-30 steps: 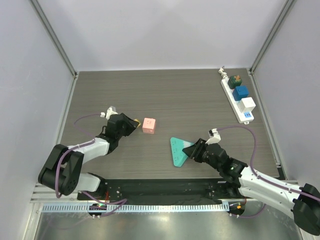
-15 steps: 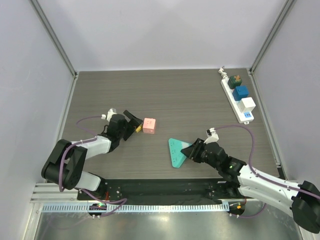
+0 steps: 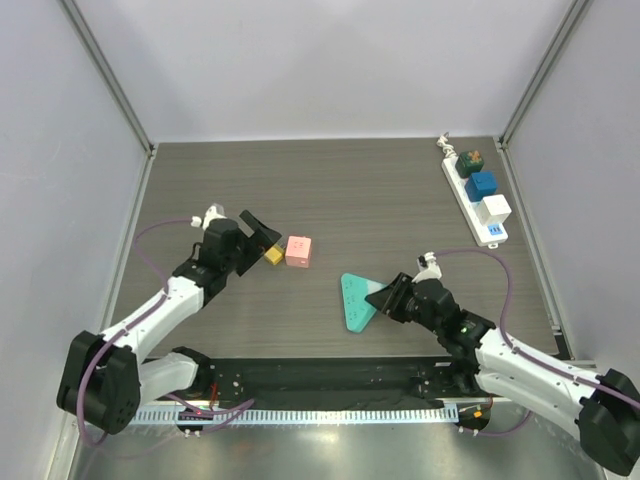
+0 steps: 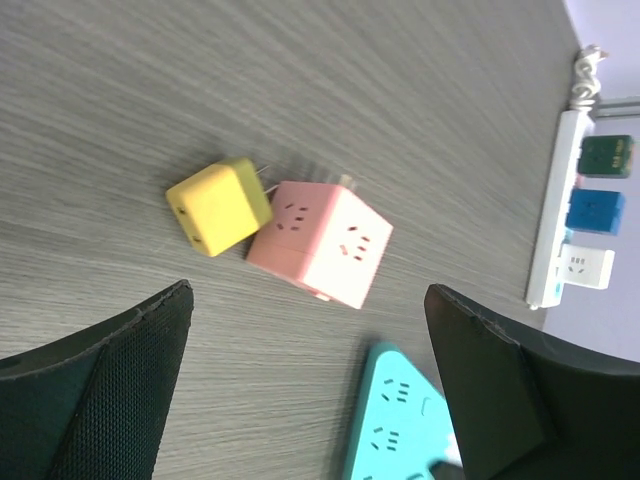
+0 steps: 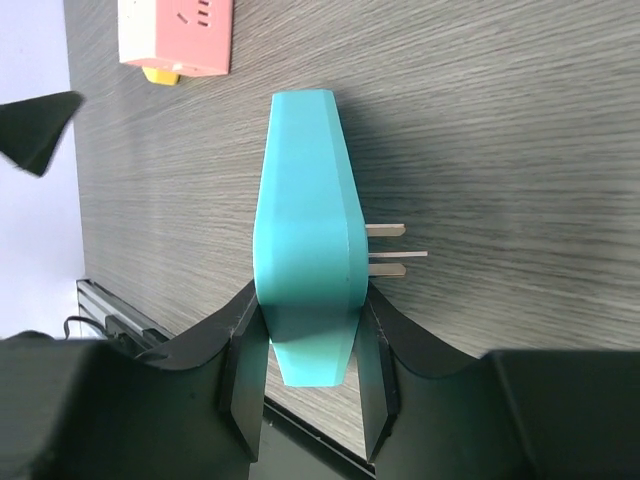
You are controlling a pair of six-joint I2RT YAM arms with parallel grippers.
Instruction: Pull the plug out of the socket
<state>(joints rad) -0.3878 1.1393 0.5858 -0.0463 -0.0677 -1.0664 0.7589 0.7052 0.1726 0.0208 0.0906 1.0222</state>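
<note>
The socket (image 3: 474, 198), a long narrow white power strip, lay along the far right edge of the table (image 3: 360, 180), well apart from both arms. Its blue label (image 3: 494, 233) was at the near end and its knotted white cord (image 3: 445, 146) at the far end. Three cube-shaped plugs sat in a row on it: a dark green plug (image 3: 471, 162) nearest the cord, a blue plug (image 3: 481, 185) in the middle and a white plug (image 3: 495, 209) nearest the label (the left wrist view caught all three at its right edge, small but distinct). The left gripper (image 3: 260, 235) hovered over the table left of centre, its fingers (image 4: 100, 390) spread wide with nothing between them. Just beyond its tips a small yellow cube (image 4: 218, 205) lay touching a pink cube (image 4: 325, 243), both resting on the dark wood grain. The right gripper (image 5: 308, 350) was low near the front centre of the table, its two fingers pinching the narrow end of the teal triangular block (image 5: 303, 230), one pad on each flat face. Metal prongs (image 5: 388, 250) stuck out of one of those faces. Whether the block rested on the table or was raised off it could not be told. Neither gripper touched the socket or any plug on it.
</note>
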